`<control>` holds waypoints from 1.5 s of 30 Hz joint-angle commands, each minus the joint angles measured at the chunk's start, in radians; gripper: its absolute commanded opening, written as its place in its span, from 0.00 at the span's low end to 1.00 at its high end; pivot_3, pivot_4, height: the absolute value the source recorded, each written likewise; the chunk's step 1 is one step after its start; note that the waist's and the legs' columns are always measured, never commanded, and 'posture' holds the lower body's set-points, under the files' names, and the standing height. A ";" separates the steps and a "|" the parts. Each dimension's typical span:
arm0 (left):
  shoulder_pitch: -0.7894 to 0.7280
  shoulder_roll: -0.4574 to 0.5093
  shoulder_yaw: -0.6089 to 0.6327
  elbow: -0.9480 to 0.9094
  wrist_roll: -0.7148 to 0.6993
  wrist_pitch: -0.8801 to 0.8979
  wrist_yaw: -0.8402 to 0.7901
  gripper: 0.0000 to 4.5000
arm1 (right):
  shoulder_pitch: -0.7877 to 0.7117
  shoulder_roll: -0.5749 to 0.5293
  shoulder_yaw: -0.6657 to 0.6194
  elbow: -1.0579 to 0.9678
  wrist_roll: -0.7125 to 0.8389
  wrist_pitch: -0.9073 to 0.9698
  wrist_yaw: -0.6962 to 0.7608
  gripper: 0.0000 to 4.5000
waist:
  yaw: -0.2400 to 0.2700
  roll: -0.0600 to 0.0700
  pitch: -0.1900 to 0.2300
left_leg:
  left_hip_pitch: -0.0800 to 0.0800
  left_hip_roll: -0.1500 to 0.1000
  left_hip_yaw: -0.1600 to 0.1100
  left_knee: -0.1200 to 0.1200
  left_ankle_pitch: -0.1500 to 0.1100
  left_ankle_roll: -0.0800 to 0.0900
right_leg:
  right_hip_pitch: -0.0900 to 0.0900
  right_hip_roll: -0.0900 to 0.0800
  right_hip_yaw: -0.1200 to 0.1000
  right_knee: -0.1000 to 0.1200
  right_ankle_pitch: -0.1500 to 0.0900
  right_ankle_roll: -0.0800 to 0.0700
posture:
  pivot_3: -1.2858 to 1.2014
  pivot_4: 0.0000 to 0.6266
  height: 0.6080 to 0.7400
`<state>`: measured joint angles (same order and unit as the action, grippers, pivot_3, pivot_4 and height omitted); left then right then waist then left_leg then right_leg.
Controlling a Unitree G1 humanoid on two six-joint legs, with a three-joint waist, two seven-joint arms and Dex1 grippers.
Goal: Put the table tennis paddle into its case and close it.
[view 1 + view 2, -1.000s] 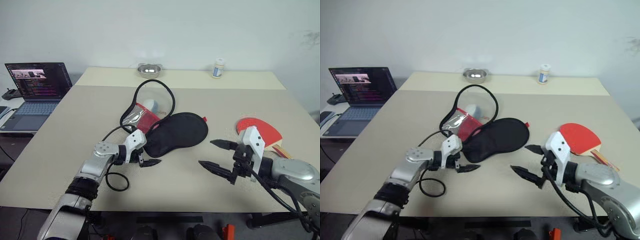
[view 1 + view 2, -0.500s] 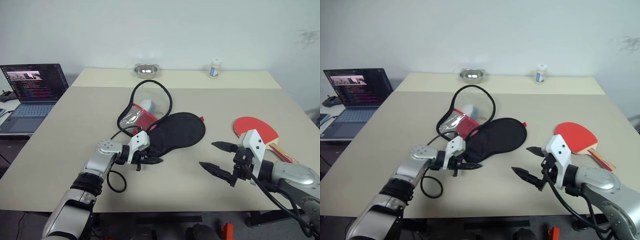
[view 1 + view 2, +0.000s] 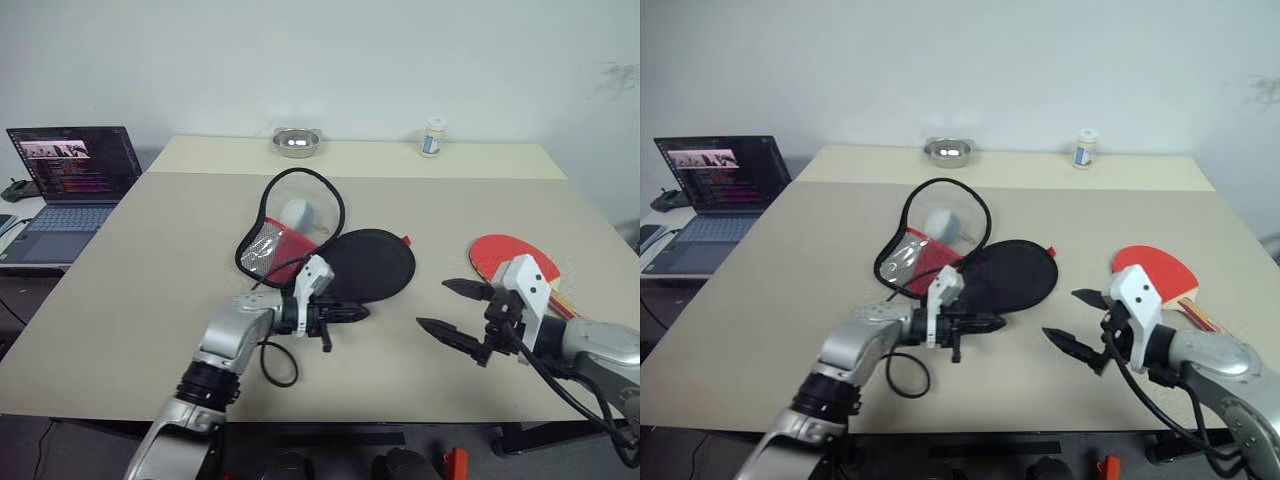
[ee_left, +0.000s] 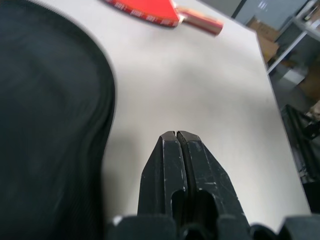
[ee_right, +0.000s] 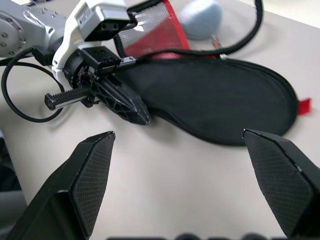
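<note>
The round red table tennis paddle [image 3: 512,258] with its striped wooden handle lies flat at your far right. The soft black-and-red zip case [image 3: 350,266] lies mid-table. Your left gripper [image 3: 992,323] is pinched closed, empty, at the case's near edge; your right gripper [image 3: 1070,320] gapes wide.

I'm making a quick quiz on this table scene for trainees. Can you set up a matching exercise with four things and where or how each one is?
Things:
1. table tennis paddle
2. case
3. left gripper
4. right gripper

States:
a. jaws spread wide above the table
b. fingers pressed shut at the black edge
c. lying bare on the table's right side
d. unzipped, flap standing open, mid-table

Pairs: 1-c, 2-d, 3-b, 4-a
</note>
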<state>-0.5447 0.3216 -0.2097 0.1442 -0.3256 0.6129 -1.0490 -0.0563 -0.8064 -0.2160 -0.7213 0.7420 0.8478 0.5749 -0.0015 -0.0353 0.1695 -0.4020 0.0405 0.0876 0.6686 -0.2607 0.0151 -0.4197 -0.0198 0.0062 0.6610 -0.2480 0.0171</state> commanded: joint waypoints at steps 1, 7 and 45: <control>-0.012 0.034 -0.019 -0.042 0.019 -0.082 -0.041 0.01 | 0.017 -0.018 -0.055 -0.015 -0.003 -0.033 0.024 1.00 | -0.004 0.000 0.000 | 0.000 0.000 0.000 0.000 0.000 0.000 | 0.000 0.000 0.000 0.000 0.000 0.000 | 0.52 0.24 1.00; -0.009 0.138 0.027 0.032 0.074 -0.265 -0.045 0.13 | 0.063 -0.013 -0.063 -0.031 0.001 -0.036 0.035 1.00 | -0.006 0.000 0.000 | 0.002 0.002 0.000 -0.002 0.000 0.000 | 0.000 0.002 0.000 0.001 0.000 -0.001 | 0.52 0.24 1.00; 0.030 0.228 -0.028 0.242 0.185 -0.557 -0.294 0.09 | 0.040 -0.004 -0.048 -0.067 0.043 -0.006 -0.016 1.00 | 0.000 0.000 -0.002 | 0.001 0.001 0.001 0.000 0.000 0.000 | 0.000 0.000 0.000 0.001 0.000 -0.001 | 0.52 0.24 1.00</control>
<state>-0.5291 0.5407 -0.2222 0.4122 -0.1384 0.0389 -1.3195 -0.0147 -0.8086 -0.2382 -0.7641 0.7710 0.8518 0.5613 -0.0017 -0.0354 0.1679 -0.4006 0.0418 0.0881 0.6685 -0.2605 0.0149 -0.4193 -0.0200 0.0061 0.6621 -0.2482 0.0164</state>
